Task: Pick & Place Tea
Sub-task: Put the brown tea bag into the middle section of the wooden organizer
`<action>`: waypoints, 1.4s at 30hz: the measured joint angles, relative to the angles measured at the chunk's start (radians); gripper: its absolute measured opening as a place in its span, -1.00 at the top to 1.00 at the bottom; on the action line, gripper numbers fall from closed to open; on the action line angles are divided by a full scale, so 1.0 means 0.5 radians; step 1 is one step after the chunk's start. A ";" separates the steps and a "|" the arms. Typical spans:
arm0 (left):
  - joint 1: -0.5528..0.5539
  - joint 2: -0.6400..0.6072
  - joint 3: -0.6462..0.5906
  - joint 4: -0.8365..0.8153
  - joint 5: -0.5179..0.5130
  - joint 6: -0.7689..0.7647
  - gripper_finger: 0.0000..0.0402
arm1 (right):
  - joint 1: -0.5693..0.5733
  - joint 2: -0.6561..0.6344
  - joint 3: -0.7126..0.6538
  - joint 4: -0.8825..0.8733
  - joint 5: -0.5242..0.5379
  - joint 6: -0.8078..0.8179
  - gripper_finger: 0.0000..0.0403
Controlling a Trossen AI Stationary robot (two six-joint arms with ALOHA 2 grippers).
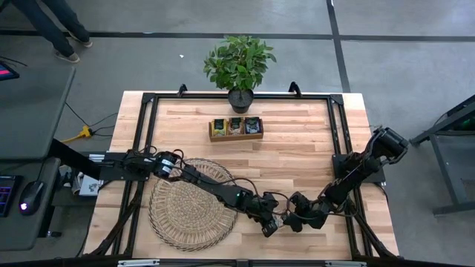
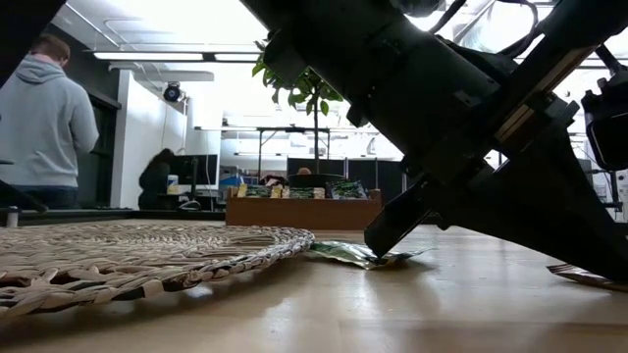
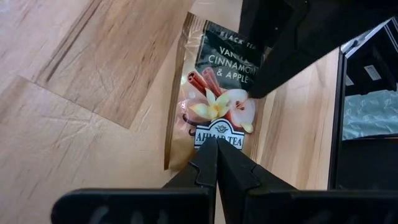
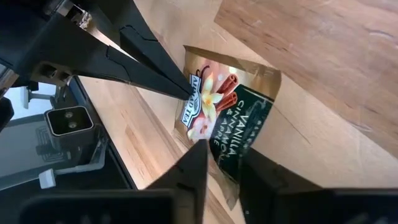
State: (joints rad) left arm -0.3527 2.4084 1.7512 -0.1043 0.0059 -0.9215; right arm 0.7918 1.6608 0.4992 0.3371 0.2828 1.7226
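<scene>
Both grippers meet over one tea sachet beside the wicker mat

Left gripper (image 3: 216,163), fingers pressed shut, pins the sachet's (image 3: 217,99) logo end to the table just off the wicker mat (image 1: 189,204). The right gripper (image 4: 222,163) straddles the opposite, dark-labelled end, fingers parted around its edge, not yet clamped by my reading. The sachet's long axis runs straight between the two tips, away from the mat.

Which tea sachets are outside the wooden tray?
The vanilla, cinnamon and apple sachet, flat on the table between both grippers, and a green one by the mat's edge; the other sachets stand in the tray.
</scene>
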 joint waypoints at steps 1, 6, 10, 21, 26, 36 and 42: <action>0.000 0.000 0.000 0.000 0.001 0.000 1.00 | 0.000 0.000 0.000 -0.005 0.011 -0.006 0.71; 0.000 0.000 0.002 0.000 0.063 0.026 1.00 | 0.000 0.001 -0.002 -0.006 0.014 -0.092 0.97; 0.020 -0.001 0.002 -0.017 0.236 0.129 1.00 | 0.000 0.002 -0.002 0.001 -0.009 -0.161 0.98; 0.055 -0.248 -0.015 -0.336 0.237 0.310 1.00 | 0.000 -0.016 -0.005 0.036 0.030 -0.367 1.00; 0.054 -0.444 -0.010 -0.474 0.118 0.510 1.00 | -0.002 -0.100 -0.017 -0.093 0.071 -0.428 1.00; 0.068 -0.755 -0.110 -0.847 -0.153 0.750 1.00 | -0.019 -0.359 -0.011 -0.367 0.073 -0.600 1.00; 0.094 -1.040 -0.581 -0.432 -0.172 0.661 1.00 | -0.129 -0.564 -0.011 -0.538 0.082 -0.774 1.00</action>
State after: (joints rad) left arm -0.3055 1.8883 1.4606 -0.3204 -0.0799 -0.5910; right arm 0.7271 1.3788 0.4938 0.0682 0.3240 1.3355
